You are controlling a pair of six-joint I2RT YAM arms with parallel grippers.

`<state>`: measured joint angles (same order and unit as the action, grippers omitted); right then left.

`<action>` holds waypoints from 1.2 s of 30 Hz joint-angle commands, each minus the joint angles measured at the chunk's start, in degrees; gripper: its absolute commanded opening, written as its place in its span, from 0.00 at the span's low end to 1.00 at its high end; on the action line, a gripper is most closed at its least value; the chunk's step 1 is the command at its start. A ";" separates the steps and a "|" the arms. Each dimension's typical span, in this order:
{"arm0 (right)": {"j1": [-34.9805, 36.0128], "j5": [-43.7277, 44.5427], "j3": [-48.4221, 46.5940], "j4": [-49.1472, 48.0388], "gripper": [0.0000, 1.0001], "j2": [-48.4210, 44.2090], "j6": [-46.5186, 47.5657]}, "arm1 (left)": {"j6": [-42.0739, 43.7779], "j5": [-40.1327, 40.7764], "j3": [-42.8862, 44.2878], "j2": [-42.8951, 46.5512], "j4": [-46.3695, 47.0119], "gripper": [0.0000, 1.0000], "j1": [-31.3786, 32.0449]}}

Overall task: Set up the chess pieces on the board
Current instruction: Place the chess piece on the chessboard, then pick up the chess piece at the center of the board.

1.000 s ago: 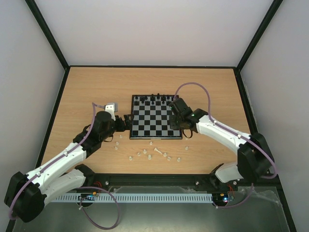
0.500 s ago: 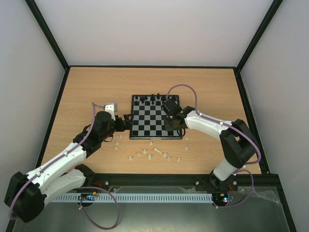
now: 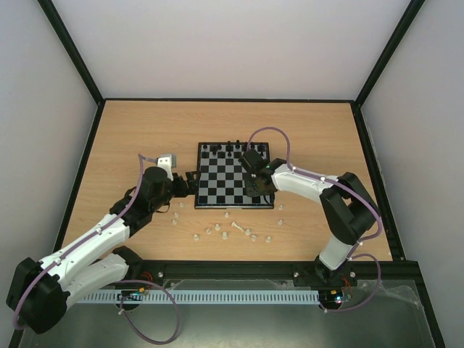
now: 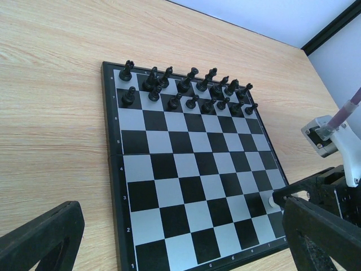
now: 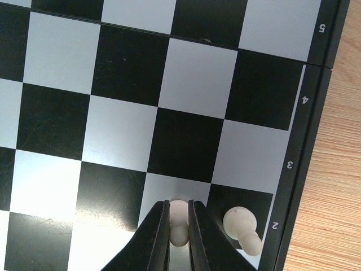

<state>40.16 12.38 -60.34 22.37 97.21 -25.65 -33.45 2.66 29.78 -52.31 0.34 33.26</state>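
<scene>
- Light wooden table (image 3: pixel 145 130) carries the board (image 3: pixel 225 190), lying flat on the wood
- Whitish chess pieces (image 3: pixel 217 227) stand scattered on bare wood along the board's near edge, a few off its near-left and near-right corners
- 1 longer piece (image 3: pixel 235 226) lies on its side among them, near the board's near edge

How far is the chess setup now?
Done: black pieces fill the far two rows, and one pale pawn stands on rank 2 of the board. In hand: the right gripper holds a second pale piece beside it. Remaining: many loose pale pieces on the table.
</scene>
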 commanded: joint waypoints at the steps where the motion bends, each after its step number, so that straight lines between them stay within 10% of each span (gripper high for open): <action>1: 0.35 1.29 -1.43 1.40 0.12 1.20 0.69 | 0.41 0.68 -0.85 0.54 -0.34 0.99 0.30; 36: 0.29 8.61 16.33 6.33 0.35 -24.30 -10.83 | -0.06 -1.13 -1.41 1.46 0.37 0.99 0.32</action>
<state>40.16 18.65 -45.93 26.04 74.02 -33.23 -33.47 2.28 29.41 -51.70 0.40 33.26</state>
